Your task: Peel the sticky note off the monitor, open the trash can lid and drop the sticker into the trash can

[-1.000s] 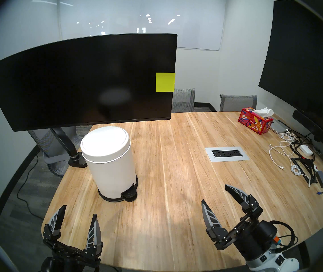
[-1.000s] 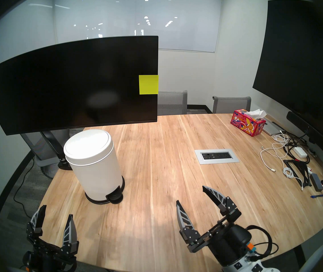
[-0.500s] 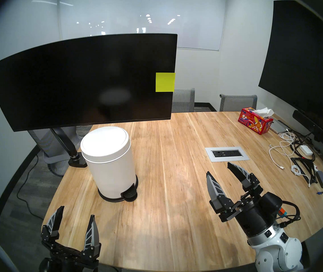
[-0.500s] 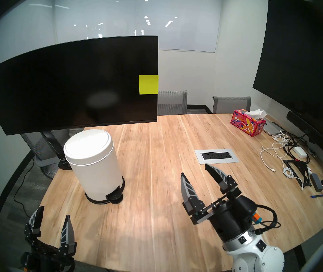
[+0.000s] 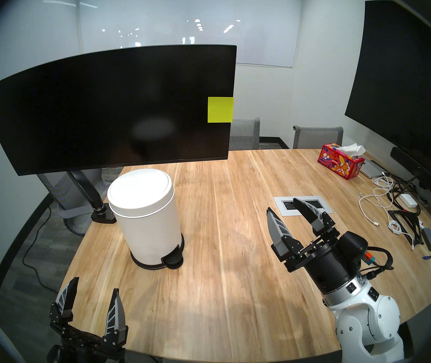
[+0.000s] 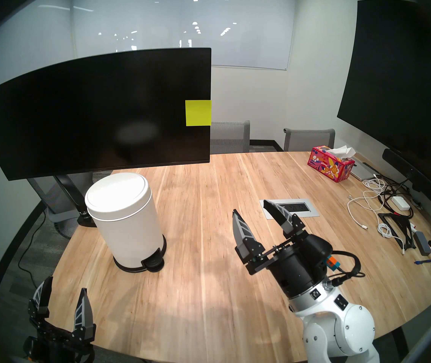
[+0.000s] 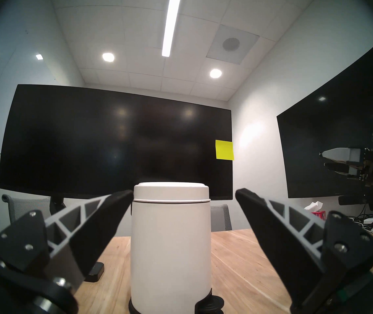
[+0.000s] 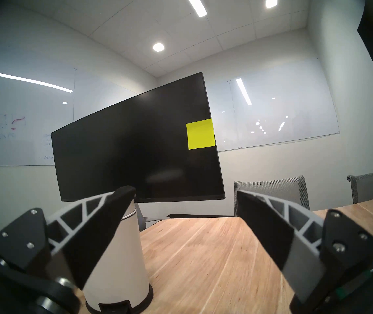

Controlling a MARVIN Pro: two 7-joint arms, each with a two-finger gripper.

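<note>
From the head's left eye, my right gripper (image 5: 282, 203) sits right of centre above the wooden table (image 5: 222, 249), fingers spread wide and empty, pointing up-frame. The sticky note (image 5: 220, 109) is stuck on the right edge of the monitor (image 5: 104, 111), up and left of those fingertips and well apart. My left gripper (image 5: 95, 284), also wide and empty, waits at lower left, below the trash can (image 5: 151, 231) with its trash can lid (image 5: 139, 191) down.

The head's right eye shows the same layout: right gripper (image 6: 251, 205) nearer the note (image 6: 198, 112) than the left (image 6: 66, 282).

In my left wrist view the bin (image 7: 170, 243) fills the centre between my fingers (image 7: 104, 218); the note (image 7: 224, 149) is just above and right of its top.

In my right wrist view the note (image 8: 200, 134) lies above the gap between my fingers (image 8: 104, 218), slightly right of centre. I judge the right arm should take it.
</note>
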